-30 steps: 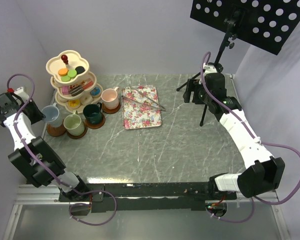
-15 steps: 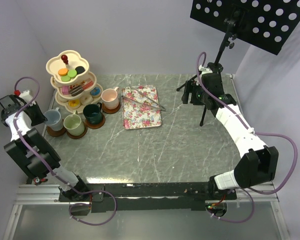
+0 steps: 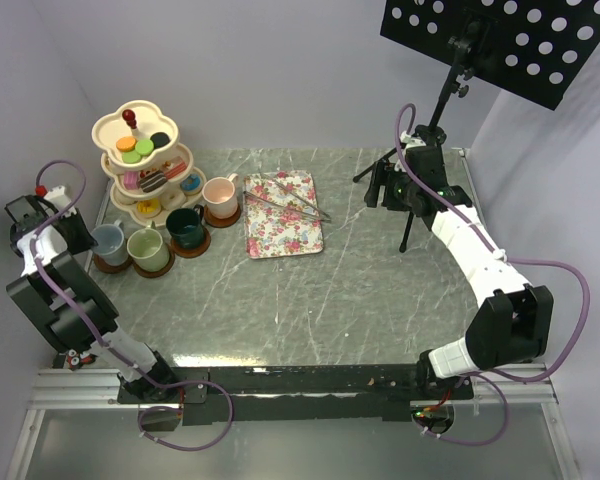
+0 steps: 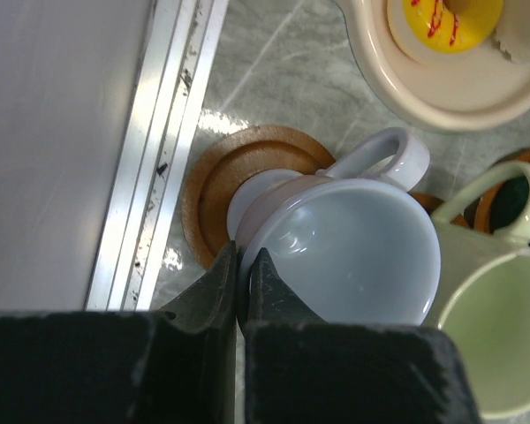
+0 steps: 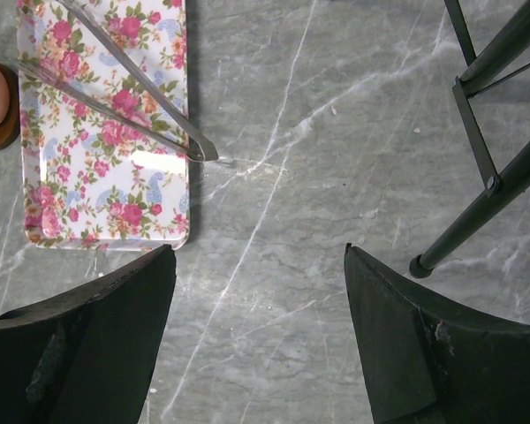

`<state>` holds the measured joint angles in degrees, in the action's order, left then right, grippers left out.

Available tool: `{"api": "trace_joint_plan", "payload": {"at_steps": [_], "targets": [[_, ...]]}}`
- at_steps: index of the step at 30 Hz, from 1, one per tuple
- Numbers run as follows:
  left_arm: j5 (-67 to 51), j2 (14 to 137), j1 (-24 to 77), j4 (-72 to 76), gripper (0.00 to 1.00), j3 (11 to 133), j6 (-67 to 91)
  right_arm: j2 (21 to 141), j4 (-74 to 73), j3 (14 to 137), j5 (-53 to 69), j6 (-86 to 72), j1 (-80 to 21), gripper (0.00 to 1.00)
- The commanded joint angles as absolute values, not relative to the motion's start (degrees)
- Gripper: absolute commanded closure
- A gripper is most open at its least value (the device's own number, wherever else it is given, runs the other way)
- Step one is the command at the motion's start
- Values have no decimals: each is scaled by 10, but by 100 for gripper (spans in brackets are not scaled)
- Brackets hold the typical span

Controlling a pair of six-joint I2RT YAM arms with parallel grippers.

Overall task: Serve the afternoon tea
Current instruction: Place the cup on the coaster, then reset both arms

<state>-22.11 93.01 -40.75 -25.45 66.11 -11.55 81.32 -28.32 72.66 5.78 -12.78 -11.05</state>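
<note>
My left gripper [image 4: 245,256] is shut on the rim of the light blue mug [image 4: 344,247], one finger inside and one outside. The mug leans over its brown saucer [image 4: 216,181] at the table's left edge. From above, the left gripper [image 3: 80,232] sits left of this mug [image 3: 108,240]. The light green mug [image 3: 146,246], dark green mug [image 3: 185,228] and pink mug [image 3: 220,192] stand on saucers in front of the cream three-tier stand [image 3: 115,128], which carries small cakes [image 3: 135,150]. My right gripper [image 3: 385,185] hangs open over bare table [image 5: 261,252], holding nothing.
The floral tray [image 3: 283,213] with metal tongs [image 3: 285,198] lies mid-table, left of my right gripper. A black music stand's tripod legs [image 5: 486,203] stand just right of that gripper. An aluminium rail [image 4: 155,150] runs along the table's left edge beside the saucer.
The left arm has moved down, its gripper still on the light blue mug. The right gripper moved down slightly, then held still.
</note>
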Motion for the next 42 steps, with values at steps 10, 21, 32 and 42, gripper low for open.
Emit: {"api": "trace_joint_plan", "payload": {"at_steps": [10, 21, 32, 42], "targets": [[-210, 954, -406, -189, 65, 667, -97, 824, -278, 756, 69, -135, -102, 17], [-194, 899, -406, -185, 24, 662, -73, 819, -285, 766, 47, -127, -102, 16], [-186, 717, -364, -142, 15, 627, 36, 770, -280, 786, 22, -125, -102, 17], [-104, 514, -286, -37, 0, 624, 120, 589, -125, 665, 2, -92, -102, 17]]}}
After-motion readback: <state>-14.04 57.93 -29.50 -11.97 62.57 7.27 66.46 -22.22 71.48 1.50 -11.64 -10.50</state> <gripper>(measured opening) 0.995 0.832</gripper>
